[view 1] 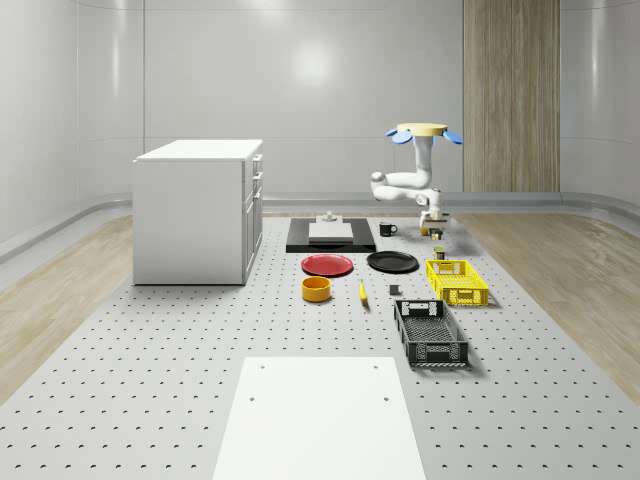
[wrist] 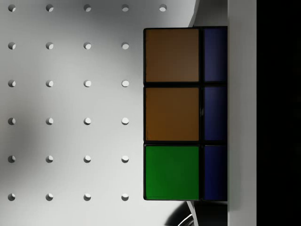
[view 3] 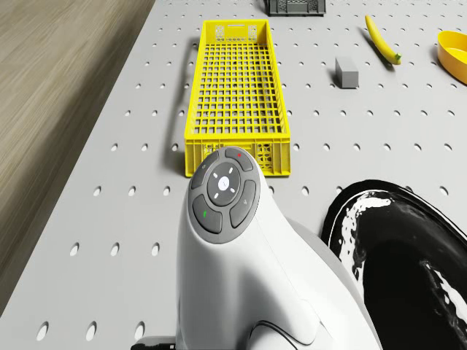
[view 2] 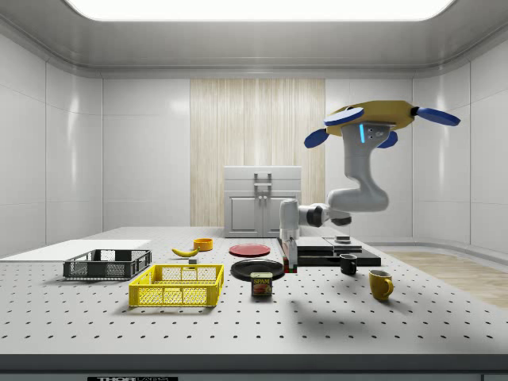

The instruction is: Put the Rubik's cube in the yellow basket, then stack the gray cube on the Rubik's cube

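Observation:
The Rubik's cube (wrist: pixel 172 113) looms close in the wrist view, showing orange, green and blue tiles against a grey finger (wrist: pixel 242 113). My gripper (view 2: pixel 289 266) is shut on the cube, holding it well above the table beside the black plate (view 2: pixel 256 269). The drone (view 2: pixel 373 119) hovers high over the table's far right part, arm hanging down. The yellow basket (view 1: pixel 457 282) lies a short way in front of the gripper (view 1: pixel 437 228); it holds nothing (view 3: pixel 237 95). The gray cube (view 1: pixel 395 291) rests on the table left of the basket (view 3: pixel 347 73).
A Spam can (view 2: pixel 261 284) stands near the gripper. Black mug (view 2: pixel 348 264) and yellow mug (view 2: pixel 380 283) are close by. Black basket (view 1: pixel 430 333), banana (view 1: pixel 362 291), orange bowl (view 1: pixel 316 289), red plate (view 1: pixel 327 265), a cabinet (view 1: pixel 198 210) and a white mat (view 1: pixel 315 420) are also here.

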Robot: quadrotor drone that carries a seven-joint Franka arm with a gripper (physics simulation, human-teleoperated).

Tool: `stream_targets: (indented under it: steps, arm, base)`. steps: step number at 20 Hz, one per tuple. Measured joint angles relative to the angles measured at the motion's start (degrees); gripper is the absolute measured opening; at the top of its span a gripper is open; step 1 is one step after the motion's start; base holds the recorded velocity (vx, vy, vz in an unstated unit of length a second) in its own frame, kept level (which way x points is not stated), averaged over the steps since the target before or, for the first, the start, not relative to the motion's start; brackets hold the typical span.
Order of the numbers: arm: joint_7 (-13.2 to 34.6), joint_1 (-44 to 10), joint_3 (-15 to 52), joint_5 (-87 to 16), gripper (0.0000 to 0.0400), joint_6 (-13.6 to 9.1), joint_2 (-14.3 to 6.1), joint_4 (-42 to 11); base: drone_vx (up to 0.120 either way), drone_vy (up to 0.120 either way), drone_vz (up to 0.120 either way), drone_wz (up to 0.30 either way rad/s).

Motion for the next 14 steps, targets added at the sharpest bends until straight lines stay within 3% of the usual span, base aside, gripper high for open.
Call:
stream_targets:
  steps: [14]
  arm:
    - [0.2,-0.3,0.2,0.4,0.0325,0.9,-0.9,0.1]
  base:
    - [0.12,0.0,0.0,0.0]
